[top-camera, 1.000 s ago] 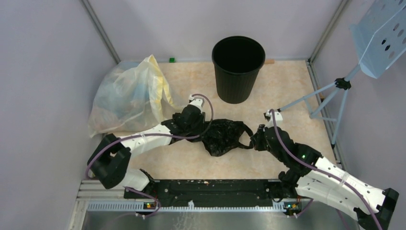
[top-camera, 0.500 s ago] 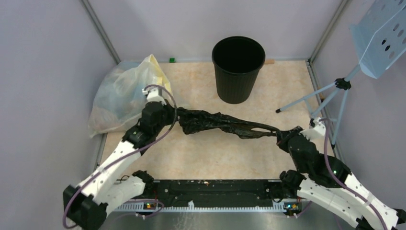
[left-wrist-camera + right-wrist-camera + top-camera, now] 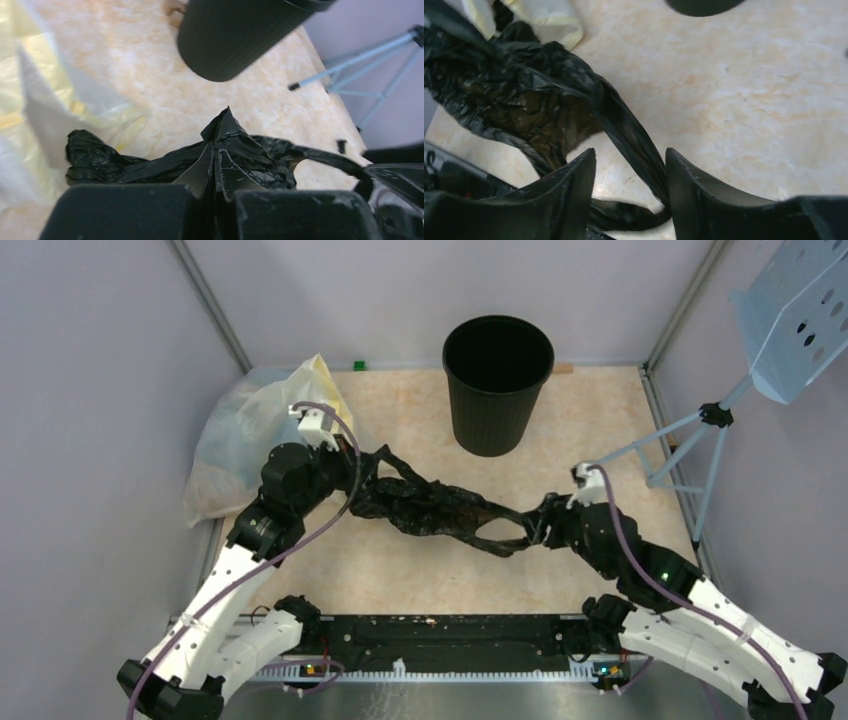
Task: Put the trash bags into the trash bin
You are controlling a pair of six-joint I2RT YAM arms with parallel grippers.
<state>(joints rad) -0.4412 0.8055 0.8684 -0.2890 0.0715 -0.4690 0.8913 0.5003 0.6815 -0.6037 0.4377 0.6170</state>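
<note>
The left gripper is seen clamped shut, with a pinched fold of the black trash bag caught between its jaws and rising from them in a peak. The right gripper is seen with its jaws parted; a twisted loop handle of the bag is passed through the gap, which is wider than the strand, and lies against the inner face of one finger. In the overhead view the trash bag is stretched as a crumpled band between the left gripper and the right gripper, held up above the table. The trash bin is stood upright at the far side of the table, beyond the bag and apart from it, its mouth open. A pale-yellow bag with contents is slumped in the far-left corner, just beside the left gripper. A light-blue tripod is placed at the right edge of the table, near the right arm.
</note>
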